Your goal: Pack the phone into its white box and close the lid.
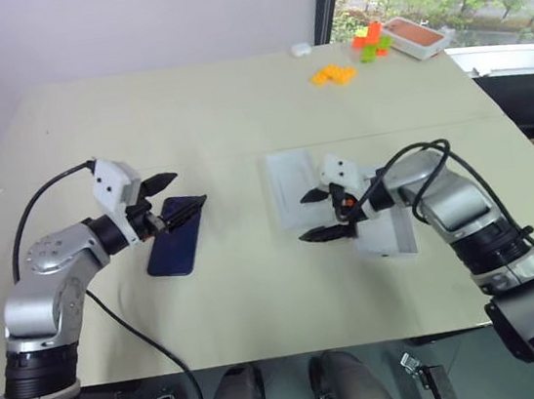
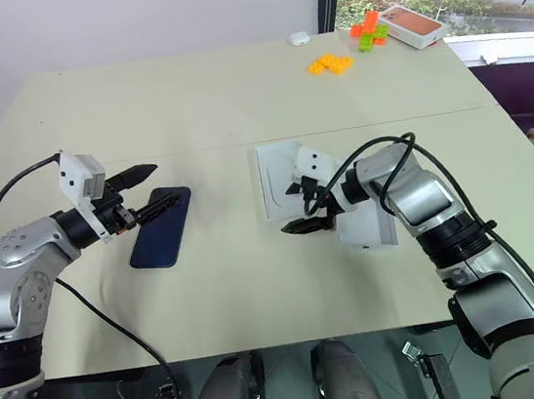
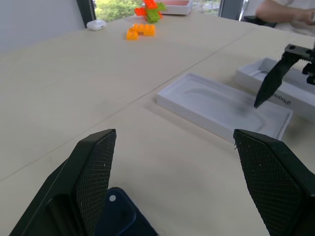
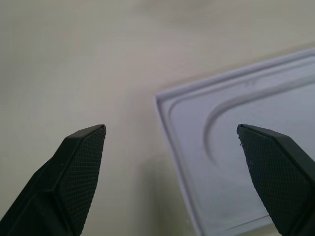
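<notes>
Now the phone lies flat on the tabletop just below my left tool, spread wide and empty; my right tool gapes empty too.

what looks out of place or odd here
Nothing is spilled or damaged. The phone lies flat on the table, away from the box. The lid lies flat beside the box.

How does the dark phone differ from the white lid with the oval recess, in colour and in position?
The phone is dark navy with a smooth flat back; the white lid is pale with an oval recess. The phone lies beneath the left gripper, while the lid lies beside the right gripper. Both lie flat on the table, ungripped.
</notes>
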Action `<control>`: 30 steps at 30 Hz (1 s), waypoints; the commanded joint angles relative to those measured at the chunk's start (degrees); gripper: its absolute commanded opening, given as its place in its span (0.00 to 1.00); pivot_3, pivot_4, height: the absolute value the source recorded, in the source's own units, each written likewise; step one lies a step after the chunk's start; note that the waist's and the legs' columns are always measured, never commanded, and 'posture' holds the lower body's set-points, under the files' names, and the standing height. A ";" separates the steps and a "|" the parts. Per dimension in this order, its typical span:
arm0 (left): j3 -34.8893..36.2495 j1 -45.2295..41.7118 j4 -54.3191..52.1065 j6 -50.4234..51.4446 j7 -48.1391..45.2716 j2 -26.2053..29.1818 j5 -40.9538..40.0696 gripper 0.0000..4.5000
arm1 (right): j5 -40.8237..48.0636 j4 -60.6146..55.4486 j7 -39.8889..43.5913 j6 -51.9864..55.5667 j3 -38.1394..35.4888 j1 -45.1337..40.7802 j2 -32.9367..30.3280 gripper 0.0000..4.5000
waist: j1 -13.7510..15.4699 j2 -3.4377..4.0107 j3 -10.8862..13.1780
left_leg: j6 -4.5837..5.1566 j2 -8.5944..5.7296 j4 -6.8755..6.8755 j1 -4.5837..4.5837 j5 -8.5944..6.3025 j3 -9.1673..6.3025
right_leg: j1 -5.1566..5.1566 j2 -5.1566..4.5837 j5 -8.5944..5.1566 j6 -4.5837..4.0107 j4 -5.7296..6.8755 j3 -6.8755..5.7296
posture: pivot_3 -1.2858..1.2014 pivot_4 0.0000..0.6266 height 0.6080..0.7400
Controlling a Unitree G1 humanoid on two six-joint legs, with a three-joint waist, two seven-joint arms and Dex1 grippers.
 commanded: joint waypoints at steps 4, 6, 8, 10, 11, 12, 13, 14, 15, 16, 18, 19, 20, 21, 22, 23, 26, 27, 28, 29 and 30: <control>1.63 0.10 -1.04 0.69 0.81 1.37 -0.40 0.90 | 1.96 -1.55 -4.22 -2.35 -3.72 -2.66 4.23 0.99 | -0.12 0.00 0.00 | 0.00 0.01 -0.01 0.01 0.00 -0.01 | 0.00 0.02 0.00 0.00 0.01 0.00 | 0.52 0.24 1.00; 2.55 0.42 0.23 3.10 1.39 2.30 -0.88 0.90 | 1.43 -0.91 -7.47 -4.36 -4.80 -3.18 6.54 0.99 | -0.21 0.00 0.00 | 0.00 0.02 -0.01 0.01 0.00 -0.01 | -0.02 0.03 0.00 0.00 0.02 0.00 | 0.52 0.24 1.00; 4.29 0.51 0.64 6.27 1.67 2.88 -3.13 0.90 | 0.94 -0.64 -10.12 -5.42 -5.03 -3.24 8.78 0.99 | -0.23 0.00 0.00 | 0.00 0.02 -0.01 0.01 0.00 -0.01 | -0.02 0.04 0.00 0.00 0.04 0.00 | 0.52 0.24 1.00; 6.03 0.04 3.16 12.83 3.62 3.96 -4.88 0.90 | -1.05 0.02 -14.54 -8.79 -4.32 -3.27 11.95 0.99 | -0.16 -0.02 -0.01 | 0.00 0.02 -0.01 0.01 0.00 -0.01 | -0.02 0.04 0.00 0.00 0.04 -0.01 | 0.52 0.24 1.00; 6.31 0.23 4.31 14.31 4.03 4.53 -4.82 0.90 | -2.33 0.40 -16.04 -10.44 -3.44 -3.15 12.93 0.99 | -0.26 -0.01 -0.01 | 0.00 0.02 -0.01 0.02 0.00 -0.03 | -0.02 0.04 0.00 0.00 0.05 -0.01 | 0.52 0.24 1.00; 6.54 0.33 5.34 15.97 4.46 5.03 -4.94 0.90 | -3.78 0.87 -17.25 -12.67 -2.59 -3.03 13.56 0.99 | -0.26 -0.01 -0.01 | 0.00 0.02 -0.01 0.02 0.00 -0.02 | -0.03 0.04 0.00 0.00 0.06 -0.01 | 0.52 0.24 1.00; 6.62 0.40 5.80 16.80 4.60 5.30 -4.98 0.90 | -4.70 1.22 -17.77 -14.12 -2.09 -2.94 13.81 0.99 | -0.23 -0.01 -0.01 | 0.00 0.02 -0.01 0.02 0.00 -0.01 | -0.04 0.04 0.00 0.00 0.07 -0.01 | 0.52 0.24 1.00; 6.88 0.25 6.73 17.88 4.96 5.58 -5.05 0.90 | -5.30 2.02 -19.24 -15.10 -2.16 -3.07 14.64 0.99 | -0.14 -0.01 -0.01 | 0.00 0.02 -0.01 0.01 0.00 -0.01 | -0.04 0.04 0.00 0.00 0.07 -0.02 | 0.52 0.24 1.00; 7.97 -0.02 7.95 19.19 5.53 5.73 -5.65 0.90 | -5.78 2.96 -20.72 -15.73 -1.96 -3.31 15.90 0.99 | -0.02 -0.03 -0.02 | 0.00 0.01 -0.01 0.00 0.00 -0.01 | -0.04 0.02 0.00 0.00 0.07 -0.01 | 0.52 0.24 1.00; 9.15 -0.54 9.15 21.34 6.52 5.71 -6.57 0.90 | -6.09 3.63 -21.74 -15.90 -1.70 -3.43 16.99 0.99 | -0.06 -0.04 -0.02 | 0.00 0.01 0.00 0.00 0.00 -0.01 | -0.03 0.02 0.00 0.00 0.07 -0.02 | 0.52 0.24 1.00; 11.22 -1.55 11.16 23.62 7.91 5.17 -8.01 0.90 | -6.54 4.33 -22.58 -16.39 -1.17 -3.41 18.57 0.99 | -0.13 -0.03 -0.02 | -0.01 0.00 0.02 0.00 0.00 -0.02 | -0.03 0.02 0.00 0.00 0.07 -0.01 | 0.52 0.24 1.00; 11.68 -1.88 11.95 23.49 8.51 4.94 -7.82 0.90 | -6.86 4.71 -22.79 -16.84 -1.02 -3.47 19.05 0.99 | -0.13 -0.03 -0.02 | -0.01 0.01 0.02 0.00 0.00 -0.02 | -0.05 0.02 0.00 0.00 0.10 -0.01 | 0.52 0.24 1.00; 11.86 -2.07 12.57 23.29 9.16 4.85 -7.42 0.90 | -6.96 5.03 -22.89 -17.08 -1.00 -3.57 19.41 0.99 | -0.09 -0.04 -0.02 | -0.01 0.01 0.01 0.01 0.00 -0.02 | -0.05 0.02 0.00 0.00 0.11 -0.02 | 0.52 0.24 1.00; 12.36 -2.38 13.46 23.92 9.73 4.73 -7.65 0.90 | -7.03 5.25 -22.99 -17.13 -0.91 -3.62 19.83 0.94 | -0.09 -0.03 -0.02 | -0.01 0.01 0.01 0.01 0.00 -0.03 | -0.05 0.02 0.00 0.00 0.11 -0.02 | 0.52 0.24 1.00; 12.96 -2.61 14.14 24.01 10.05 4.60 -7.90 0.90 | -7.21 5.38 -23.02 -17.29 -0.67 -3.55 20.15 0.88 | -0.11 -0.03 -0.02 | -0.01 0.01 0.01 0.01 0.00 -0.03 | -0.05 0.01 0.00 0.00 0.11 -0.02 | 0.52 0.24 1.00; 13.62 -2.89 14.82 24.96 10.42 4.53 -8.43 0.90 | -7.28 5.38 -23.09 -17.22 -0.58 -3.43 20.48 0.80 | -0.12 -0.04 -0.02 | -0.01 0.01 0.01 0.01 0.00 -0.03 | -0.05 0.01 0.00 0.00 0.11 -0.01 | 0.52 0.24 1.00; 14.08 -3.36 16.71 29.42 9.87 5.48 -9.89 0.90 | -7.47 5.37 -23.48 -17.04 -0.46 -3.03 21.34 0.44 | -0.17 -0.04 -0.02 | -0.01 0.01 0.01 0.01 0.00 -0.02 | -0.06 0.01 0.00 0.00 0.11 -0.01 | 0.52 0.24 1.00; 14.05 -3.33 16.95 30.33 9.46 5.72 -10.21 0.90 | -7.36 5.44 -23.61 -17.32 -0.56 -2.96 21.70 0.36 | -0.20 -0.04 -0.02 | -0.01 0.01 0.00 0.00 0.00 -0.03 | -0.06 0.01 0.00 0.00 0.11 -0.01 | 0.52 0.24 1.00; 14.04 -3.30 17.02 30.79 9.23 5.84 -10.39 0.90 | -7.30 5.50 -23.68 -17.53 -0.66 -2.92 21.95 0.23 | -0.22 -0.04 -0.02 | -0.01 0.01 0.00 0.01 0.00 -0.03 | -0.07 0.01 0.00 0.00 0.11 -0.01 | 0.52 0.24 1.00; 14.71 -3.78 17.65 31.83 9.42 5.64 -11.18 0.90 | -7.00 5.43 -24.46 -16.70 -1.24 -3.10 22.62 0.14 | -0.27 -0.04 -0.02 | -0.02 0.01 0.00 0.01 0.00 -0.03 | -0.07 0.01 0.00 0.00 0.11 -0.01 | 0.52 0.24 1.00; 15.18 -4.18 18.13 32.38 9.50 5.48 -11.72 0.90 | -6.73 5.08 -24.45 -15.56 -1.37 -3.27 22.92 0.03 | -0.31 -0.04 -0.02 | -0.02 0.01 0.00 0.01 0.01 -0.03 | -0.07 0.01 0.00 0.00 0.11 -0.01 | 0.52 0.24 1.00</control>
